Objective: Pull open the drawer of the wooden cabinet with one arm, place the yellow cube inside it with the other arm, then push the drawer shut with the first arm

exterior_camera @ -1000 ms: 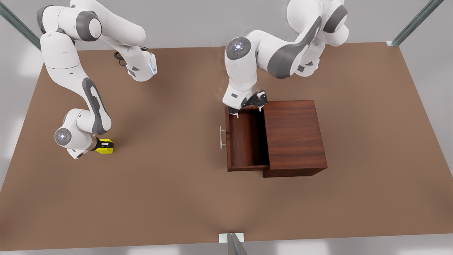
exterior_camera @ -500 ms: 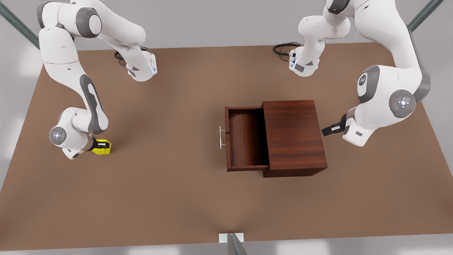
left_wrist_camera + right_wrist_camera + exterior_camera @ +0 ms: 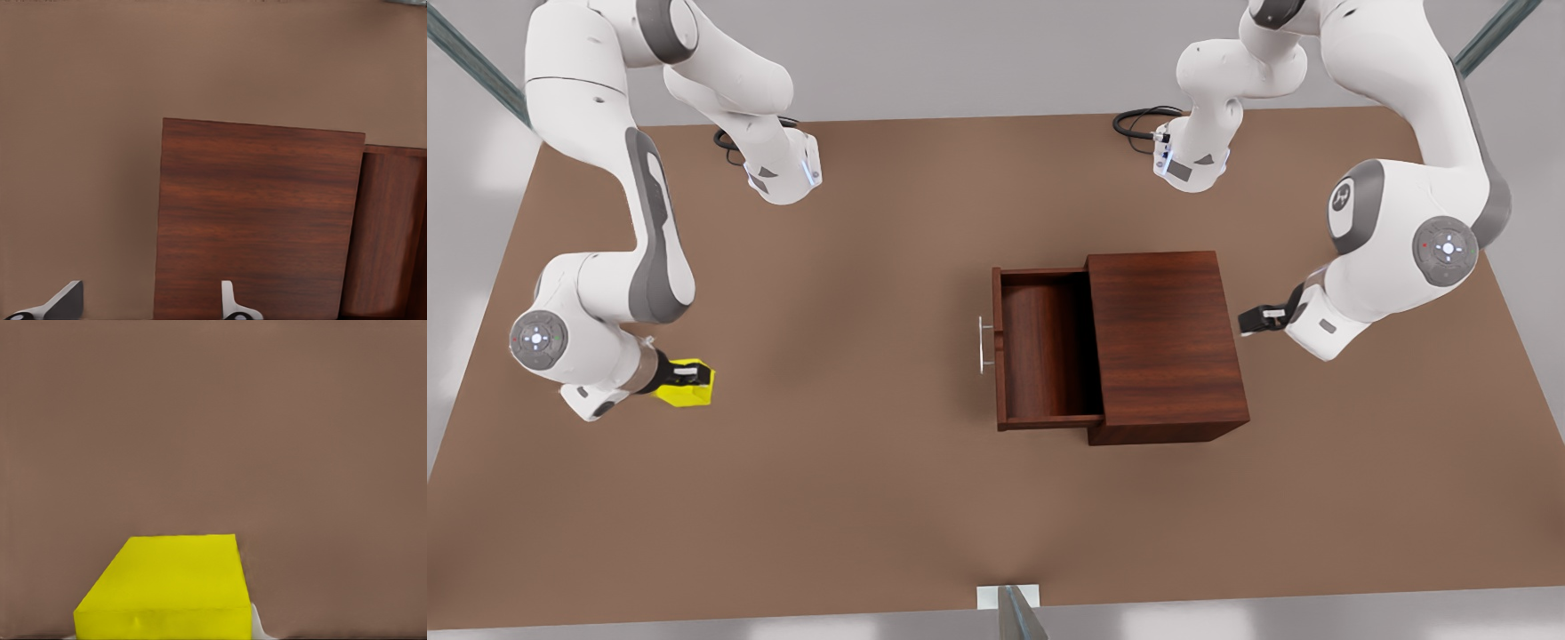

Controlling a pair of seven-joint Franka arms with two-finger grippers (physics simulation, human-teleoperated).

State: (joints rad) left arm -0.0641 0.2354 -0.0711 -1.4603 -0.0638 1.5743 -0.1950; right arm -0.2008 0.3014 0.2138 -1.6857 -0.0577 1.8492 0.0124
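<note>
The wooden cabinet (image 3: 1167, 342) stands right of the table's middle, and its drawer (image 3: 1047, 348) is pulled out toward the front view's left, empty, with a silver bar handle (image 3: 984, 345). My left gripper (image 3: 1258, 318) hangs open just off the cabinet's closed side, at the front view's right. From the left wrist view its fingers (image 3: 230, 303) stand wide apart before the cabinet (image 3: 260, 220), the drawer (image 3: 390, 233) beyond. At the front view's left, my right gripper (image 3: 679, 375) is shut on the yellow cube (image 3: 687, 384). The cube (image 3: 167, 587) sits low against bare table in the right wrist view.
The brown table (image 3: 854, 462) has free room between the cube and the drawer. Both arm bases (image 3: 783, 173) (image 3: 1192, 160) stand at the far edge with black cables. A metal post (image 3: 1014, 613) rises at the near edge.
The left arm swung from over the drawer's far corner to the cabinet's closed side. The right arm's wrist rose and shifted, carrying the cube slightly. The drawer stayed open.
</note>
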